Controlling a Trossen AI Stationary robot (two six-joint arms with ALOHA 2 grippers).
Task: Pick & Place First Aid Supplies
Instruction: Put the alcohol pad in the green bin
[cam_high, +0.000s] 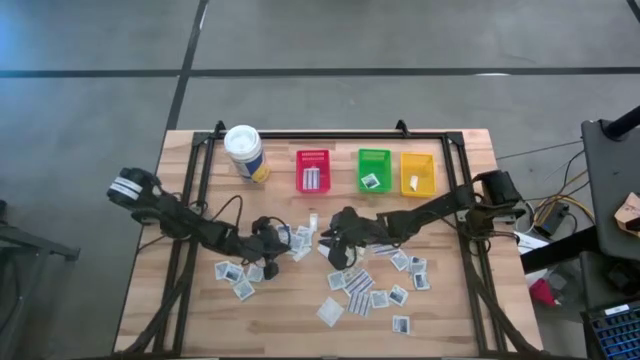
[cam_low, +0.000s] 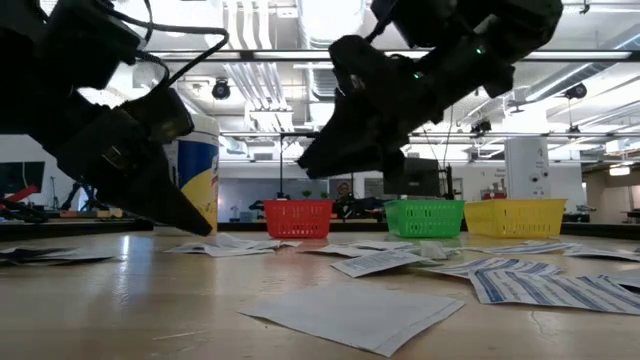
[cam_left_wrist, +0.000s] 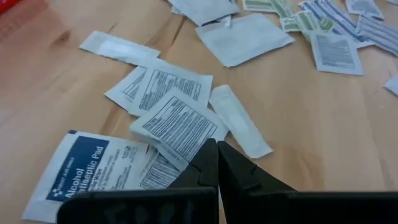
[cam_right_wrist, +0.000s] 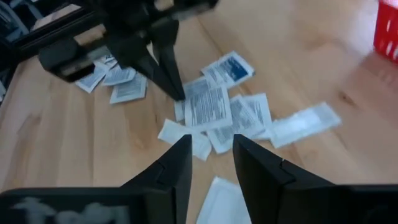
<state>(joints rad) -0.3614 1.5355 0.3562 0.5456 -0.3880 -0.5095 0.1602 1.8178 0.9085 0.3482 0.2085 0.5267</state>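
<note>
Left gripper (cam_left_wrist: 217, 163): jaws pressed fully together, nothing between them; tips rest on a white paper packet (cam_left_wrist: 180, 127) printed with fine black text, top of a small overlapping pile. An alcohol-wipe packet (cam_left_wrist: 93, 171) with a dark-blue panel lies just beside the tips, a plain narrow oblong packet (cam_left_wrist: 239, 121) on their other side.

Right gripper (cam_right_wrist: 211, 152): jaws spread with a clear gap, empty, hanging above the same pile without touching. Past its tips sit the printed packet (cam_right_wrist: 207, 104) and a long translucent strip packet (cam_right_wrist: 305, 123).

First aid supplies (cam_high: 345, 285): thin, flat, matte white paper squares and oblongs, some blue-striped, strewn over the wood-slat table (cam_high: 460, 330) around and beyond both sets of jaws; a few lie in the red bin (cam_high: 313, 170), green bin (cam_high: 374, 169) and yellow bin (cam_high: 417, 172), well apart from the jaws. White cylindrical canister (cam_high: 245, 153) stands upright beside the red bin.

Both arms reach low and inward, wrists angled down, tips near each other mid-table
</note>
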